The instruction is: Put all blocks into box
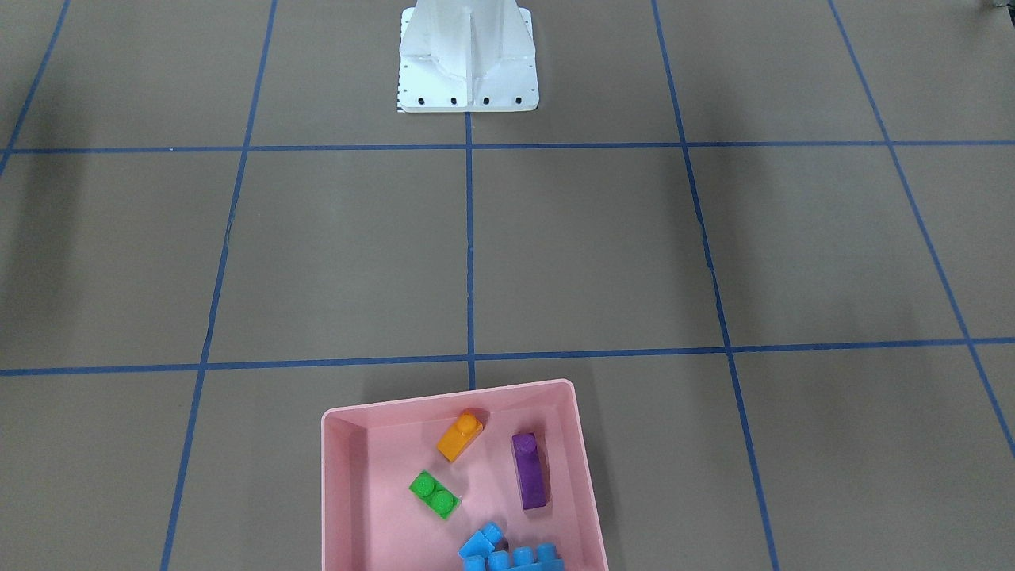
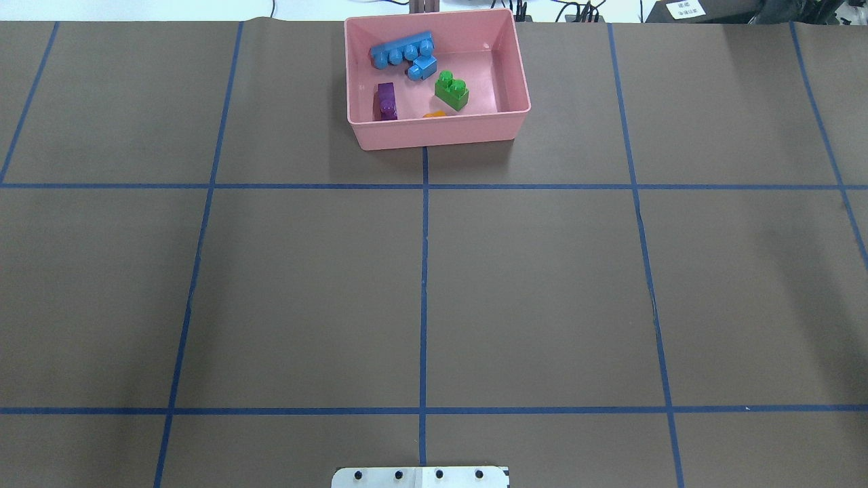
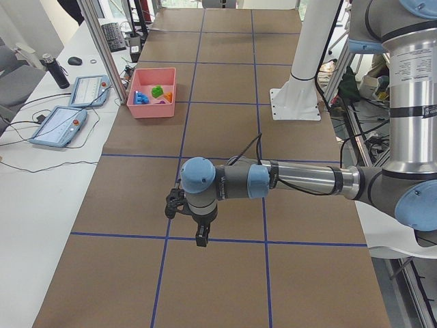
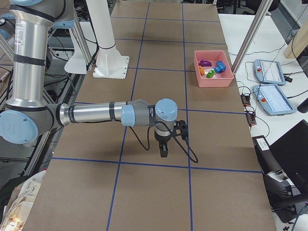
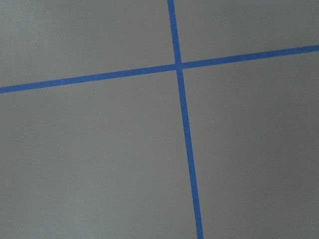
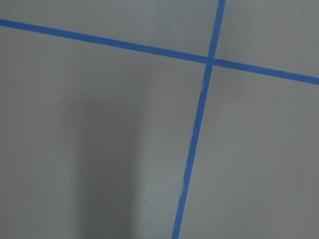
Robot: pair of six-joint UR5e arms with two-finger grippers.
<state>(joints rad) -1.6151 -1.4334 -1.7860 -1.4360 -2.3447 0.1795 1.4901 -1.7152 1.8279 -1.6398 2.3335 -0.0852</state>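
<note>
Well, five glossy blocks (image 1: 434, 493) (studded) occupy the pink box (image 1: 342, 492).

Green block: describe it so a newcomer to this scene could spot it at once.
A pink box sits at the far edge of the table, opposite the robot's base. Inside, the green block lies rightmost in the overhead view. It alone is green, with two studs on top.
</note>
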